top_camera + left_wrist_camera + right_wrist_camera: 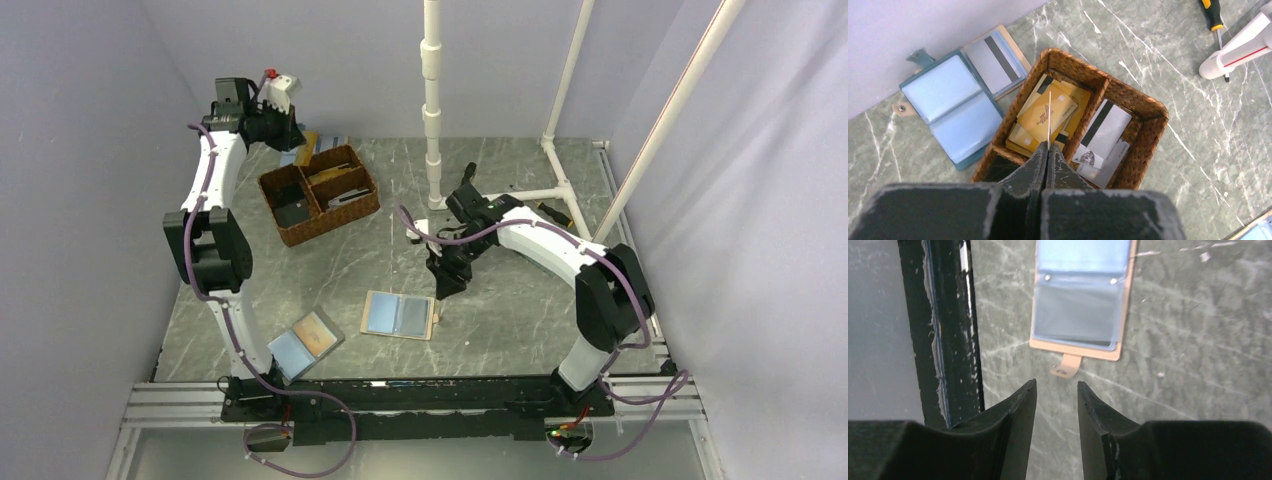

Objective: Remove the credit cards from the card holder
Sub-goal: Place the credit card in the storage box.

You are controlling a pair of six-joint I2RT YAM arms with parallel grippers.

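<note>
My left pincer (1048, 149) is pressed together on a card (1049, 115), held edge-on over the wicker basket (1128, 90), where gold and silver cards lie. My right pincer (1055, 390) hangs half-spread and empty near the card holder (1080, 300), which lies open on the bench (350, 250). One visible pocket looks emptied, but the other still holds a grey card. No writing is legible.
</note>
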